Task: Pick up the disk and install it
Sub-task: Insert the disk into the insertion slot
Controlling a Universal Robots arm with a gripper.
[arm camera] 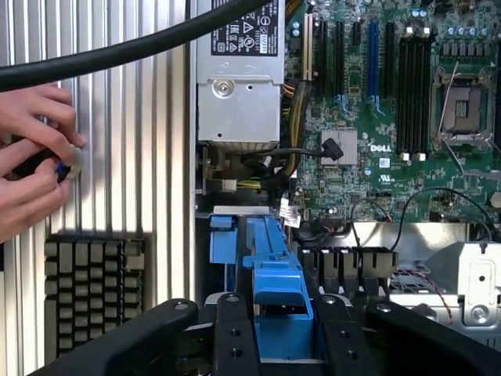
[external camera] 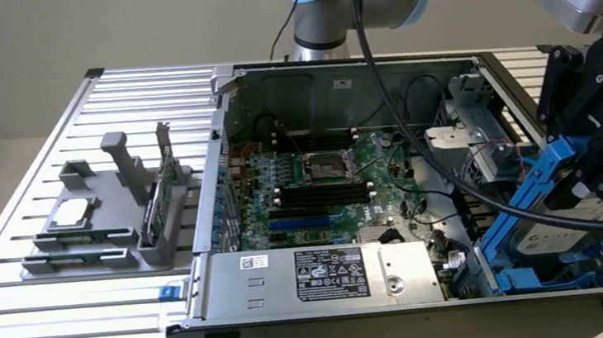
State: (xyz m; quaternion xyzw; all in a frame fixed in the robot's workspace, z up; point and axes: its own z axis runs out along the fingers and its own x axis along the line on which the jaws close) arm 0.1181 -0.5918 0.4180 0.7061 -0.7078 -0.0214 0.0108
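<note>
Hidden: the gripper (external camera: 599, 178) is cut off by the exterior view's right edge. A thick black cable (external camera: 447, 184) crosses in front of the disk (external camera: 542, 233) and covers part of its grey face. The label is too small to read.
Hands: in the wrist view a person's hands (arm camera: 31, 157) run off the edge above the slatted table (arm camera: 133, 157). They are closed round a small thing I cannot make out.
Disk place: near right corner of the open computer case (external camera: 325, 71), right of the motherboard (external camera: 325, 183) and the power supply (external camera: 323, 275), over the blue bay rails (external camera: 556, 279). Whether it touches them, I cannot tell.
Disk heading: steeply tilted, with the long axis climbing from its low near end up and toward the exterior view's right. The grey face is turned toward that camera.
Fingers: the black fingers (arm camera: 235, 333) pinch the disk's blue carrier from both sides.
</note>
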